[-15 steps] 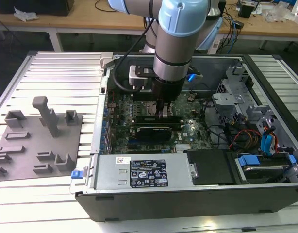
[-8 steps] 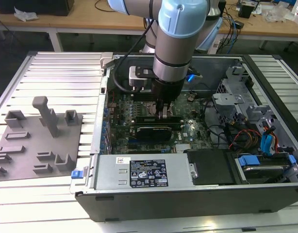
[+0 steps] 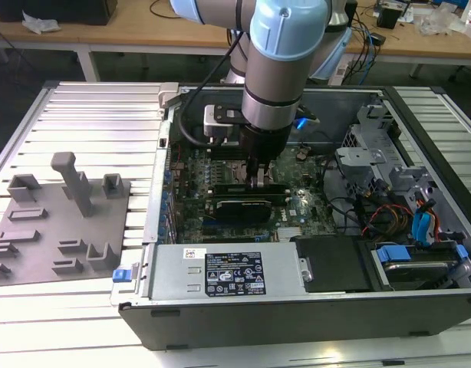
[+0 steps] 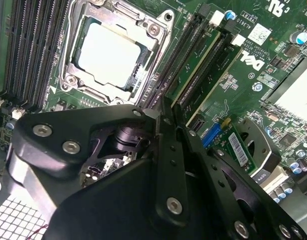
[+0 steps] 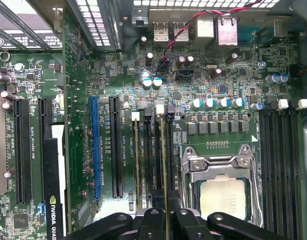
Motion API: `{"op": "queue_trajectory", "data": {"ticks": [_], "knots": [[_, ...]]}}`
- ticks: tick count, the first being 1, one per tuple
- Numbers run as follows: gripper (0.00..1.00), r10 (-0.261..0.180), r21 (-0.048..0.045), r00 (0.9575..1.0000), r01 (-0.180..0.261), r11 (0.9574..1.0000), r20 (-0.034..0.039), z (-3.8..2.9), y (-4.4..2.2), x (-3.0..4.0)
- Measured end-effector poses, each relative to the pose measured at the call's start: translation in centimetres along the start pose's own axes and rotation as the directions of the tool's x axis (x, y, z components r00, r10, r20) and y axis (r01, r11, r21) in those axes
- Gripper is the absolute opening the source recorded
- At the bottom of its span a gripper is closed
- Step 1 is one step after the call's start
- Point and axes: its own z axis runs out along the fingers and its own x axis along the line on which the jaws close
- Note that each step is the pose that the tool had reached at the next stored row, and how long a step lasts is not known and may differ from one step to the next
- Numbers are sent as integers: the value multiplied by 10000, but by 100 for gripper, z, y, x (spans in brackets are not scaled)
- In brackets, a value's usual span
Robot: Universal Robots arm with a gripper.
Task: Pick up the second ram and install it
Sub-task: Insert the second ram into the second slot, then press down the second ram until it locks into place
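Down inside the open computer case (image 3: pixel 419 146), pincer (image 3: pixel 260 181) narrowed onto the second ram (image 5: pixel 163 165), gripped edge-up over the long black memory slots (image 5: pixel 149 160). Beside it, another green stick (image 5: pixel 136 165) already seated in its slot, with the processor socket (image 5: pixel 223 185) at three o'clock of the slots in the first wrist view. Black card (image 3: pixel 239 205) at six o'clock of the pincer in the exterior view; grey fixture tray (image 3: pixel 59 222) lying well apart at nine o'clock on the surface (image 3: pixel 97 107).
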Motion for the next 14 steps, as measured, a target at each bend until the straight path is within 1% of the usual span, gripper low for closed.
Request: {"op": "queue_trajectory", "data": {"ticks": [1, 2, 3, 6, 7, 9, 10, 11, 12, 14], "knots": [[15, 0, -5, 10000, 0, 10000, -2, -1, 1, 0], [21, 2, -7, 10000, -2, 10000, -8, -3, 1, 1], [21, 2, -7, 10000, -2, 10000, -11, -9, 2, 1], [21, 2, -6, 10000, -2, 10000, -10, -191, 7, -14], [21, 2, -6, 10000, -2, 10000, -10, -232, 8, -17], [21, 4, -6, 10000, -4, 10000, -36, -343, 13, -39], [20, 3, -5, 10000, -3, 10000, -43, -394, 14, -55], [11, 3, -4, 10000, -3, 10000, -52, -467, 17, -77], [11, 3, -4, 10000, -3, 10000, -53, -482, 18, -78], [11, 3, -4, 10000, -3, 10000, -53, -487, 18, -78]]}}
